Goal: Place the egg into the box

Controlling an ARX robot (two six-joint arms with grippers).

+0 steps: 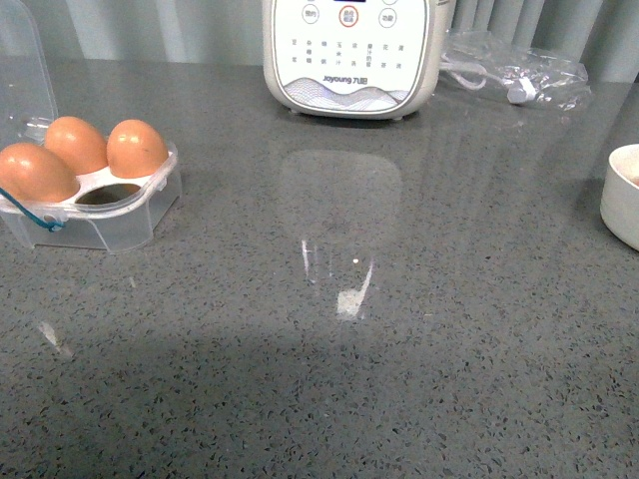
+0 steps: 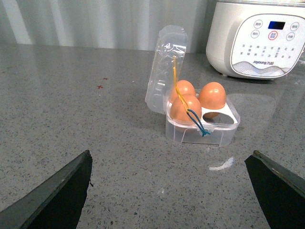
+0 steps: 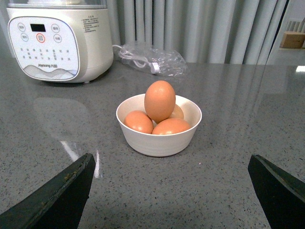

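Front cam sits high on the robot's body, looking down over the grey counter [image 1: 449, 379] toward the white cooker [image 1: 349, 60] at the back. Left wrist cam is low, facing the box [image 2: 219, 133] fairly near; right wrist cam low, facing the bowl [image 3: 159, 140]. All three catch the cooker; front also shows the box.

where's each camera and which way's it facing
Front view: on the body, facing forward; box left, bowl right edge, no arm shows.
Left wrist view: on the left arm, facing the box; open left pincer frames it.
Right wrist view: on the right arm, facing the bowl of eggs; open right pincer shows.
Shared: the white cooker appears in all three.
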